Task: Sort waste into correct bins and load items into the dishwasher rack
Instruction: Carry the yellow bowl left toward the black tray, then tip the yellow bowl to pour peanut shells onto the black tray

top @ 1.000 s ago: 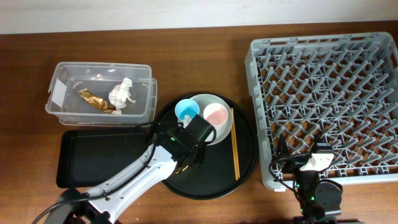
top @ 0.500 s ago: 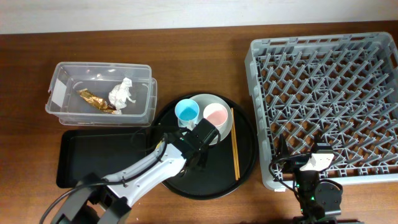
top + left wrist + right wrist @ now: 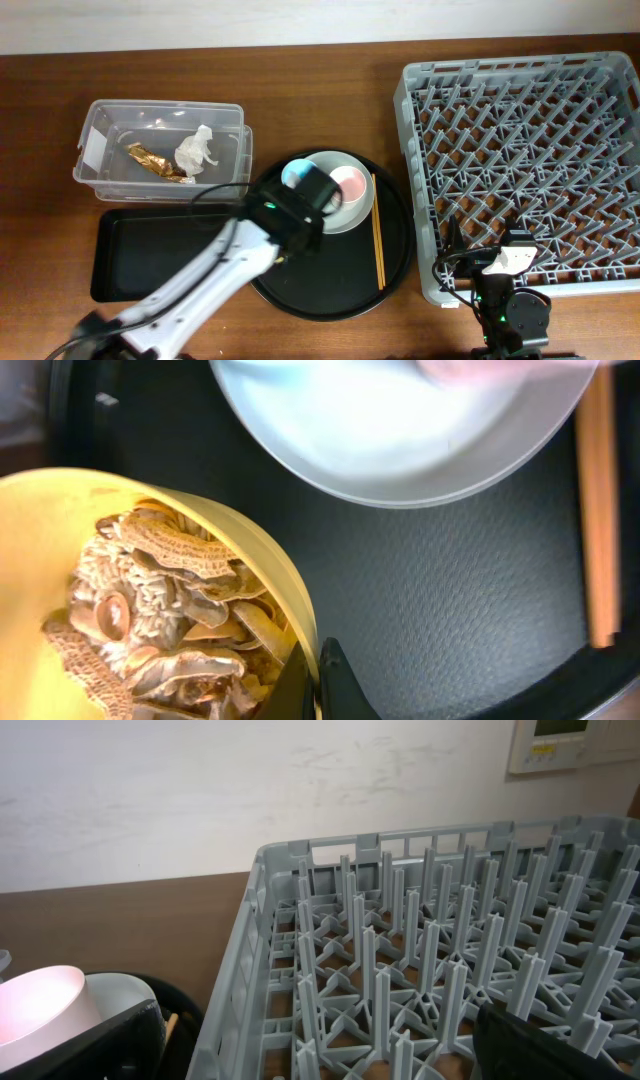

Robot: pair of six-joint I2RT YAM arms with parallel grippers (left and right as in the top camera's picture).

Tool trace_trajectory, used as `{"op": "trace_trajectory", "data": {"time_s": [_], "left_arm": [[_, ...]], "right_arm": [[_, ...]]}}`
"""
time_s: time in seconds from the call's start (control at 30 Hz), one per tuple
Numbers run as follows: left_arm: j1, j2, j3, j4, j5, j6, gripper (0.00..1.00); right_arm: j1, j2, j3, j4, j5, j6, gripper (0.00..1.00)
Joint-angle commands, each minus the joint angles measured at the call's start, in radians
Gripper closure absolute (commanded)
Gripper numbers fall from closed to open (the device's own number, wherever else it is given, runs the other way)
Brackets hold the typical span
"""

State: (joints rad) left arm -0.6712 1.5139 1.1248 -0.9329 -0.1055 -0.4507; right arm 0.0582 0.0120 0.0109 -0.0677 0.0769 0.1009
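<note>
Left gripper (image 3: 315,685) pinches rim of yellow bowl (image 3: 40,520), food scraps (image 3: 170,620) inside, over round black tray (image 3: 450,610) beside plate (image 3: 355,212). Plate holds blue cup (image 3: 294,173) and pink cup (image 3: 351,182). Tub (image 3: 105,178), far left, holds tissue (image 3: 197,150) and wrapper (image 3: 155,162). Right gripper (image 3: 512,258) at rack (image 3: 520,150) near edge; grip can't be told.

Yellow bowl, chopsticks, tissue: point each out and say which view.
yellow bowl (image 3: 40,540): left wrist view, bare inner wall on its left side.
chopsticks (image 3: 377,235): overhead view, about mid-length of the sticks.
tissue (image 3: 197,150): overhead view, middle of the crumpled wad.
</note>
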Motion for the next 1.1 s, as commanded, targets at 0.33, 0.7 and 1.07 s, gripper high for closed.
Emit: {"op": "trace_trajectory", "data": {"time_s": [0.33, 0.7, 1.07], "left_arm": [[1.024, -0.124, -0.178, -0.001, 0.927, 0.488, 1.0], [1.401, -0.123, -0.372, 0.185, 1.431, 0.535, 1.0], [1.535, -0.123, -0.372, 0.223, 1.665, 0.534, 1.0]], "right_arm": [[-0.007, -0.006, -0.005, -0.007, -0.002, -0.004, 0.01], [-0.007, -0.006, -0.005, -0.007, -0.002, -0.004, 0.02], [-0.007, -0.006, -0.005, -0.007, -0.002, -0.004, 0.01]]}}
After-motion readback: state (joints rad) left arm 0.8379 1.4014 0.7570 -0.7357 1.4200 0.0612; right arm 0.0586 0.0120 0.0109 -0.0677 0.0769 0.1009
